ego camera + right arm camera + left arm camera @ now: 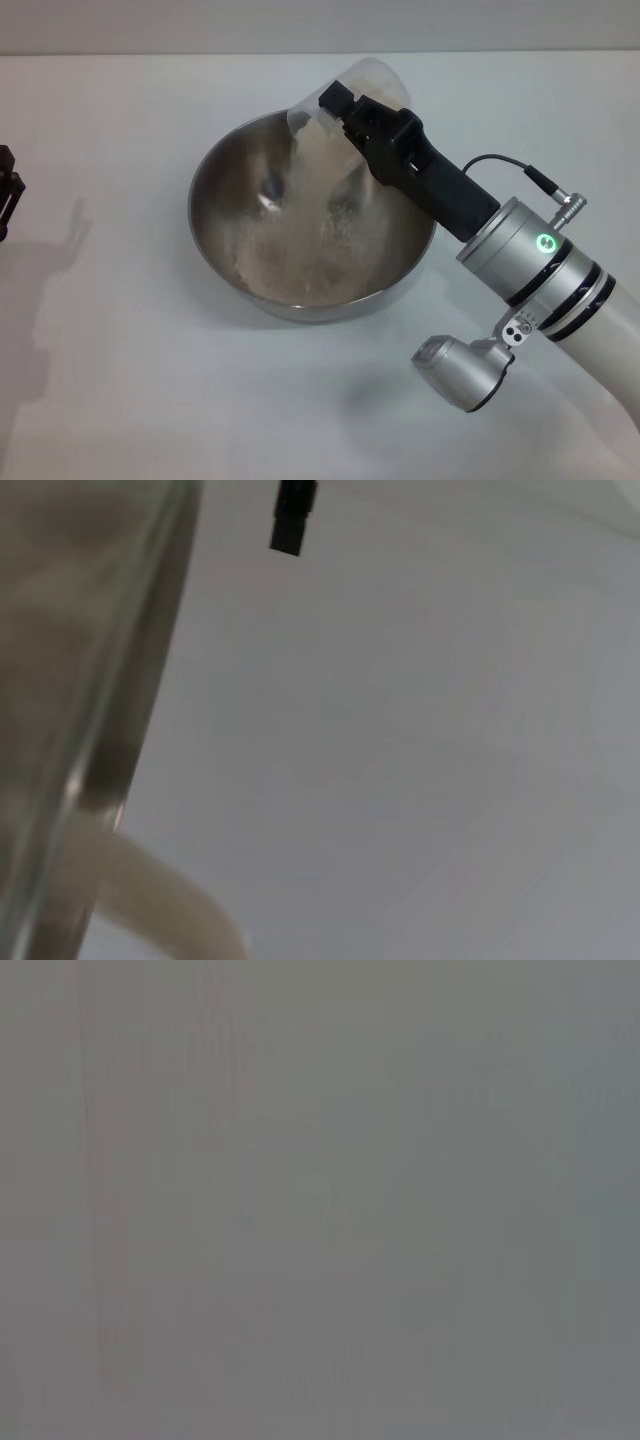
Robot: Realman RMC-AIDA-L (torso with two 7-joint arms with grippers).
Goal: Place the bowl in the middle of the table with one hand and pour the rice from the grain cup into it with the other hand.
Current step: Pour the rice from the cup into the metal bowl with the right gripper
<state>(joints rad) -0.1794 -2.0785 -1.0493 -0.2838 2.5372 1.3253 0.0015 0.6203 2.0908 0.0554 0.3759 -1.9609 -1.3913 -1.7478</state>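
Note:
The steel bowl (228, 190) stands on the white table (120, 380) near the middle. My right gripper (345, 112) is shut on the clear grain cup (375, 75) and holds it tilted over the bowl's far rim. Rice (312, 165) streams from the cup's lip into the bowl, where a pale heap (285, 262) lies on the bottom. The right wrist view shows the bowl's wall and rim (150, 680) close up against the table (420, 760). My left gripper (6, 192) is parked at the far left edge, mostly cut off.
My right arm's silver forearm (530, 260) crosses the table's right front, with its wrist camera (460, 365) hanging below it. A small black part (292, 520) shows far off in the right wrist view. The left wrist view shows only a plain grey surface (320, 1200).

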